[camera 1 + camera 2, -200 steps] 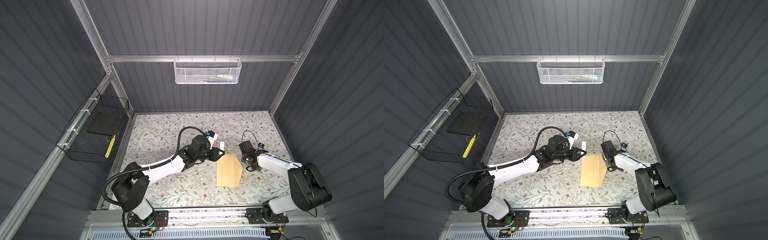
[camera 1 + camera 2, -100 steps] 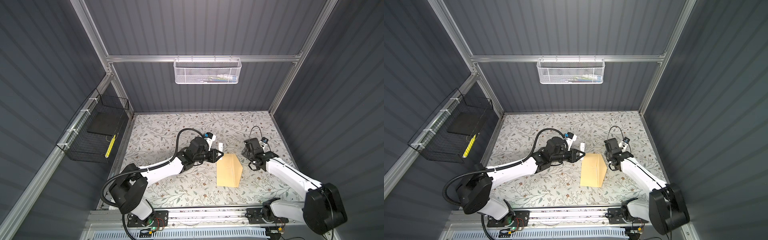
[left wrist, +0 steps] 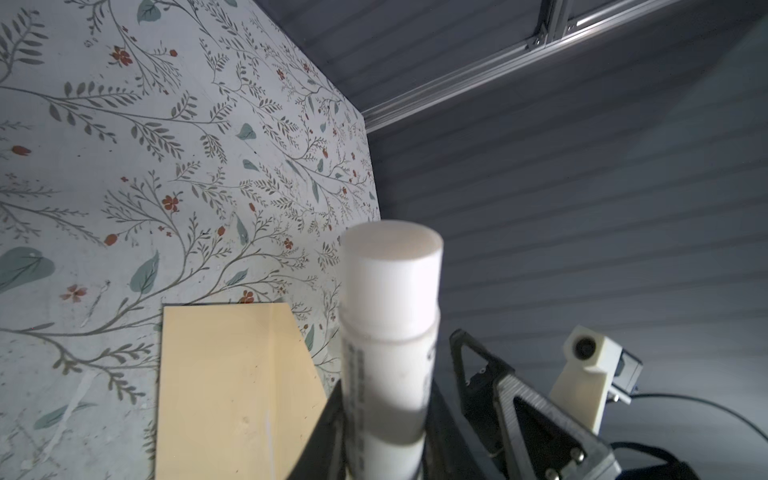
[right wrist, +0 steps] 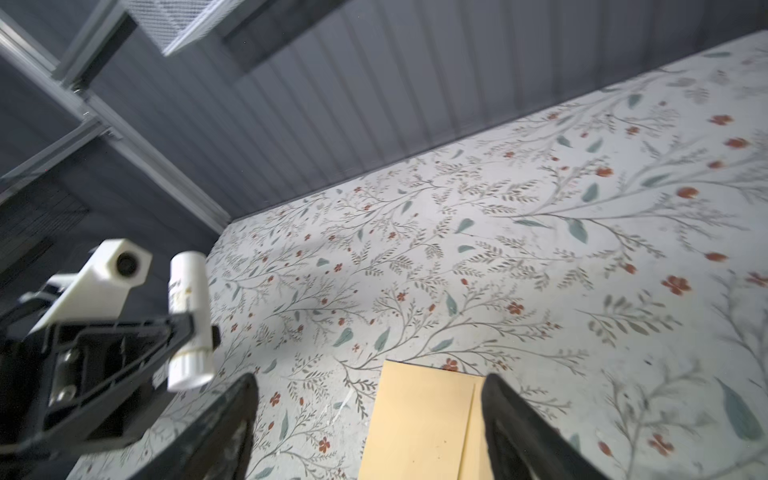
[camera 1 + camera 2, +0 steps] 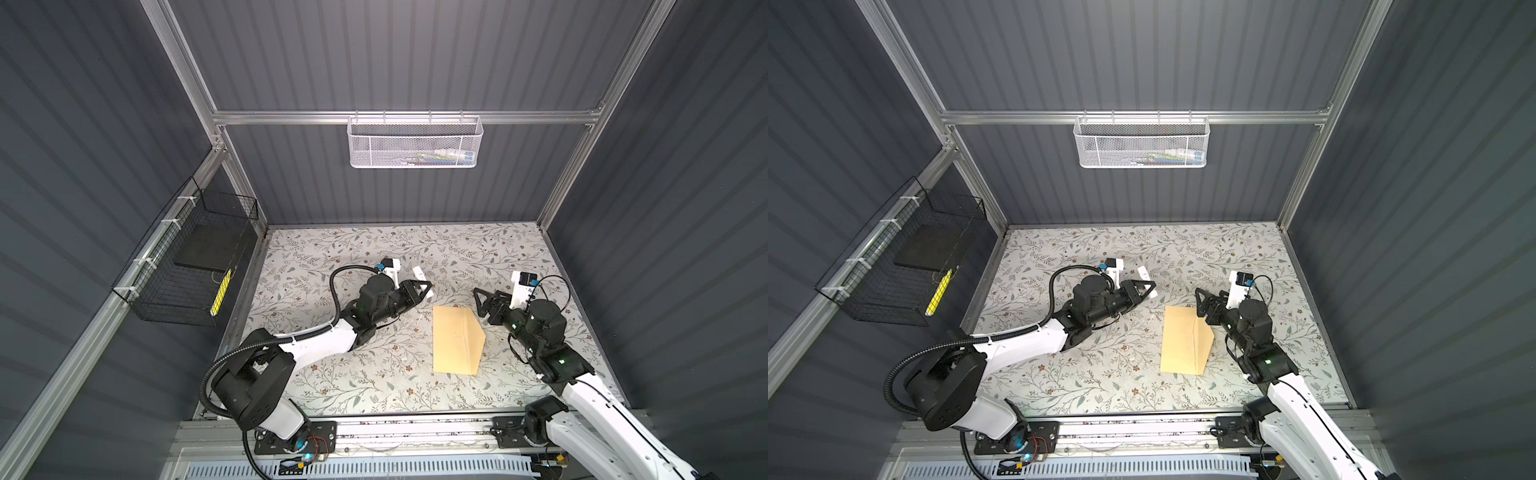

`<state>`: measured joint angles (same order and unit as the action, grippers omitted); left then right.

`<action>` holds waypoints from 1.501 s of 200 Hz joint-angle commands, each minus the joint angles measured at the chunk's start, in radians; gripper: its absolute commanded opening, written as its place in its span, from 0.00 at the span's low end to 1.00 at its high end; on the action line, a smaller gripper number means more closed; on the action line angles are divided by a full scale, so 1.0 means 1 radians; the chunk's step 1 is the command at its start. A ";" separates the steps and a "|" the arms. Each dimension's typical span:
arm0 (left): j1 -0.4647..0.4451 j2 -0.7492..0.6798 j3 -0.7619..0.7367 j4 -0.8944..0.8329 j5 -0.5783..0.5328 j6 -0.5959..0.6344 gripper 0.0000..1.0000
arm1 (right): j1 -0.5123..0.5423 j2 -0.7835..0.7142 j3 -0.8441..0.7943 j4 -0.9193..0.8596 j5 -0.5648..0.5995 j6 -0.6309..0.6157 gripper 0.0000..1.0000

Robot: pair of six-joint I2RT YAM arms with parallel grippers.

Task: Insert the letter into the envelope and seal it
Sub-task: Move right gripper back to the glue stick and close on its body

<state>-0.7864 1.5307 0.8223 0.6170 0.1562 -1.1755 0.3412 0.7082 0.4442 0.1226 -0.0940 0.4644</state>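
Tan envelope [image 5: 454,338] lies flat on the floral table [image 5: 324,257], mid-right in both top views. Its flap [image 5: 476,336] juts out along the side toward the right arm, so it is unsealed; it possibly tilts up, but the views are unclear. No letter is visible anywhere, so it is probably already inside.

Left gripper [image 5: 424,286] pinches a white stick [image 3: 390,316], held clear of the envelope.

Right gripper [image 5: 478,304] has its jaws spread and empty, raised well above the table.

Judged remaining: treat the flap, fold it, press it shut.
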 commanded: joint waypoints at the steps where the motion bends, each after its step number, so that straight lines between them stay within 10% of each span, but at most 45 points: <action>1: -0.002 -0.014 -0.006 0.098 -0.077 -0.115 0.04 | 0.017 0.012 -0.021 0.158 -0.188 -0.102 0.79; 102: -0.002 0.034 -0.025 0.198 -0.075 -0.242 0.03 | 0.280 0.255 -0.023 0.452 -0.085 -0.355 0.77; 300: -0.004 0.031 -0.061 0.226 -0.049 -0.273 0.03 | 0.313 0.532 0.129 0.552 -0.021 -0.427 0.62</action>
<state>-0.7864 1.5585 0.7727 0.8089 0.0910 -1.4376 0.6491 1.2297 0.5350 0.6392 -0.1272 0.0441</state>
